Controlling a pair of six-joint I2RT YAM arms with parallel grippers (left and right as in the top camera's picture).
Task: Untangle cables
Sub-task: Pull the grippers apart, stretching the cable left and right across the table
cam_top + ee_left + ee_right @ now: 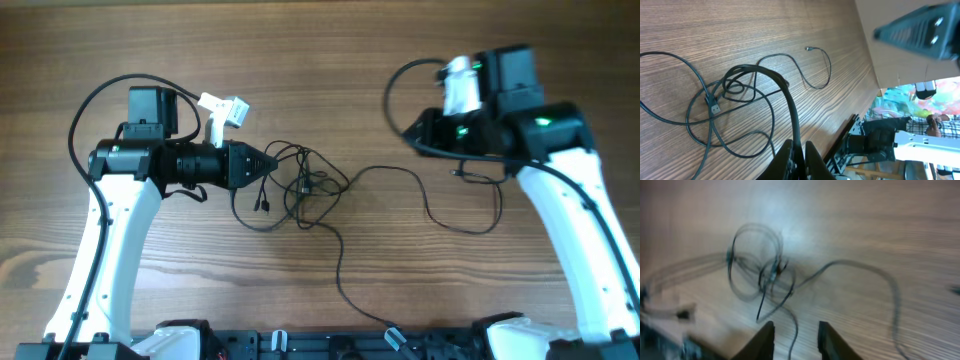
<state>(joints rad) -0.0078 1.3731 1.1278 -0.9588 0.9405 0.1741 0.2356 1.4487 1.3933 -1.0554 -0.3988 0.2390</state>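
The cables (300, 185) lay mid-table (330, 60): thin black cords with small plug ends, tangled in loose loops, one strand trailing rightward. The left gripper (797, 152) was pinched tight on a strand. The right gripper (795, 339) stood partly open, holding nothing.

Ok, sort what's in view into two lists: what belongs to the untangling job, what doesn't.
Job:
- cables, tangled in the middle
- left pincer, shut on one strand
- right pincer, open, empty

Not the job:
- thick arm wiring
- brown board in the background
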